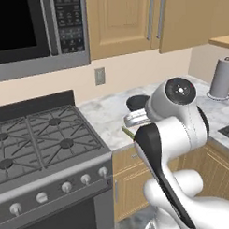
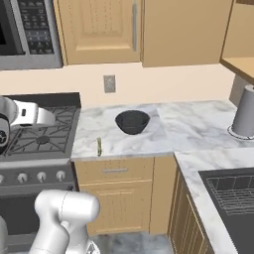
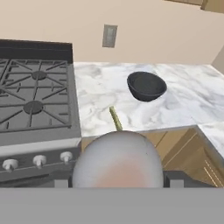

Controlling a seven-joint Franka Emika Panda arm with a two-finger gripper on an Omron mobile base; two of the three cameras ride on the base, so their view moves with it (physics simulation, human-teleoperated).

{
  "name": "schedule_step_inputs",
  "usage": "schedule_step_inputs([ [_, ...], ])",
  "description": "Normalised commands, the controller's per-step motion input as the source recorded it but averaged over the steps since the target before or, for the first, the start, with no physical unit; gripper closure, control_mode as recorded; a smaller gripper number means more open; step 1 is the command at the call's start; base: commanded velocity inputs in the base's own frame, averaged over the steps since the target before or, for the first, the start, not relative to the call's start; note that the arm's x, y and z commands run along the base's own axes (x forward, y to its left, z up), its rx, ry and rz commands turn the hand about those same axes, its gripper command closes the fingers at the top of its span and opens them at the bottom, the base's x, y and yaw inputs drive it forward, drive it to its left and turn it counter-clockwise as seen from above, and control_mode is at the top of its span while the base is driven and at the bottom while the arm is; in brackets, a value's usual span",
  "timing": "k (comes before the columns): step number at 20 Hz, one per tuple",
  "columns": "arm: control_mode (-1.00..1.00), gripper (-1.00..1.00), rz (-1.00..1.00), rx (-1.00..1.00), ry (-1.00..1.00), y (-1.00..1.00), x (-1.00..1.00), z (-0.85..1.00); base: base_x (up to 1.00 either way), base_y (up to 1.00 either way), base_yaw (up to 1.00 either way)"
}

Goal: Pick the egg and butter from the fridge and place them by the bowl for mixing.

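Note:
In the hand view, the pale pinkish-grey egg [image 3: 117,159] sits large at the bottom, and my gripper [image 3: 117,180] is shut on it with a dark fingertip at each side. I hold it in front of the marble counter [image 3: 100,87], short of its front edge. The thin olive butter [image 3: 115,118] lies on the counter near that edge, just beyond the egg; it also shows as the butter [image 2: 99,147] in the right base view. The black bowl [image 3: 146,85] stands farther back and to the right, seen again as the bowl [image 2: 132,121]. The fridge is out of view.
A gas stove [image 3: 35,100] with front knobs adjoins the counter on the left, with a microwave [image 1: 34,30] above it. A grey paper-towel roll [image 2: 244,116] stands at the far right. A dark sink [image 2: 233,198] lies in the right counter run. Wooden cabinets [image 2: 99,30] hang overhead.

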Motion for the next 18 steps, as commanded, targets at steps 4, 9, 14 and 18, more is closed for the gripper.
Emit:
schedule_step_inputs([
  [4,1.00,1.00,0.00,0.00,0.00,0.00,0.00,0.00,0.53,-0.11,0.10],
  [9,1.00,1.00,0.00,0.00,0.00,0.00,0.00,0.00,0.41,-0.44,0.13],
  [14,1.00,1.00,0.00,0.00,0.00,0.00,0.00,0.00,0.35,-0.47,0.12],
  [18,1.00,1.00,0.00,0.00,0.00,0.00,0.00,0.00,0.03,-0.18,0.02],
])
